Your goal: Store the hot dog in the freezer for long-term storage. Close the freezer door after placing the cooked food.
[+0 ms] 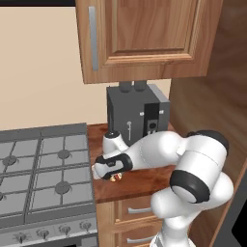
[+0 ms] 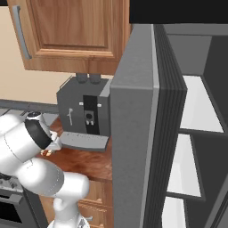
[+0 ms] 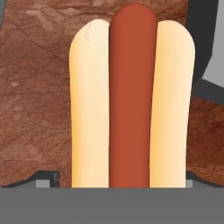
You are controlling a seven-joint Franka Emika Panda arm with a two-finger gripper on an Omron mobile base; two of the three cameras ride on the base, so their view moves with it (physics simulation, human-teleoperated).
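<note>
End effector (image 1: 112, 174) down low over the wooden table (image 1: 144, 178), right of the stove (image 1: 43, 169) and in front of the dark coffee machine (image 1: 137, 116). Hot dog (image 3: 131, 100) lying on the table, straight between the finger tips, one at each side of the bun. Whether gripping or merely straddling: cannot tell. Freezer (image 2: 191, 147) standing open at right, white shelves showing, freezer door (image 2: 131, 133) swung outward.

Tan hot dog (image 3: 131, 100), red-orange sausage, on mottled brown counter (image 3: 35, 100).
</note>
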